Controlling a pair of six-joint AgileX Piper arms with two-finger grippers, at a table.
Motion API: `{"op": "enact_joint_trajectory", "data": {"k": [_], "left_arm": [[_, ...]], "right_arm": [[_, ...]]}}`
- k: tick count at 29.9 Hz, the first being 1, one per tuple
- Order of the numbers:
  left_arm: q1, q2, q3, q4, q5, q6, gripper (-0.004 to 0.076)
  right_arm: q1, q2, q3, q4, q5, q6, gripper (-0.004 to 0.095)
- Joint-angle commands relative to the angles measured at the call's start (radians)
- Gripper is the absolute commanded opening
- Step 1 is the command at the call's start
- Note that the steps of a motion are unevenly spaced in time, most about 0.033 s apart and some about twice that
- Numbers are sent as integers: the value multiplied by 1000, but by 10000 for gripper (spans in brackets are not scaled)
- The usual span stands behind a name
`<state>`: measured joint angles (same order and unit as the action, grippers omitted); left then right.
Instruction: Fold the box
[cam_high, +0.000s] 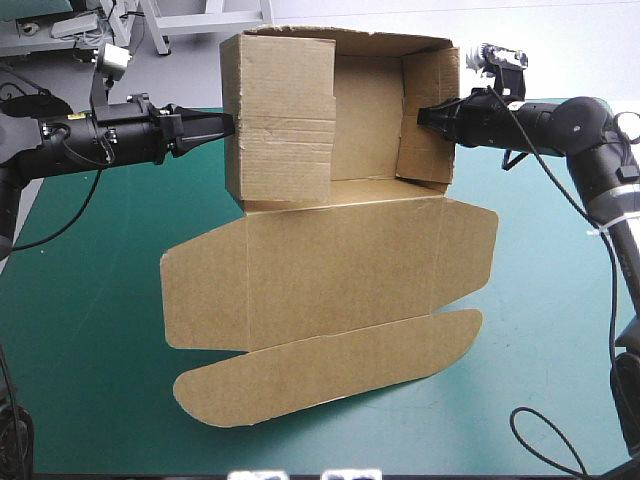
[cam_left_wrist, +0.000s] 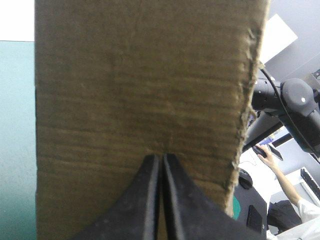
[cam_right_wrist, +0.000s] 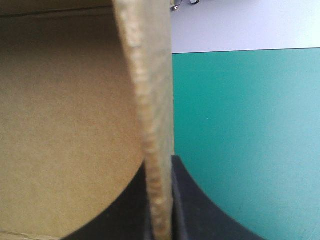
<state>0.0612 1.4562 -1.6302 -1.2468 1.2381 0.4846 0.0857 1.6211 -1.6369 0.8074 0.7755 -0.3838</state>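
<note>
The brown box is held up above the table as an open tray, its lid hanging down toward the front and ending in a rounded tuck flap. My left gripper is shut, and its tip rests against the outer face of the raised left wall. My right gripper is shut on the box. The upright right wall runs edge-on between its fingers, with the tray's inside to one side and teal-green cover to the other.
Bare teal-green cover lies on both sides of the lid and along the front edge. The lid's side flaps reach out to left and right. The right arm shows beyond the left wall's torn edge.
</note>
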Motion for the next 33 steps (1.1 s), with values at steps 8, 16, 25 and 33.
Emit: {"op": "enact_joint_trajectory", "data": {"k": [8,16,25,33], "left_arm": [[-11,-35,-33,-70,52,1,302],[-11,-35,-33,96,52,1,436],[-16,-27,-33,340,41,-65,439],[-44,54,-33,510,34,-147,438]], "right_arm": [[14,-7,-32,48,-57,30,-14],[46,25,-32,19,-80,32,-14],[147,45,-32,-21,-146,46,-10],[222,41,-32,-41,-124,56,-10]]}}
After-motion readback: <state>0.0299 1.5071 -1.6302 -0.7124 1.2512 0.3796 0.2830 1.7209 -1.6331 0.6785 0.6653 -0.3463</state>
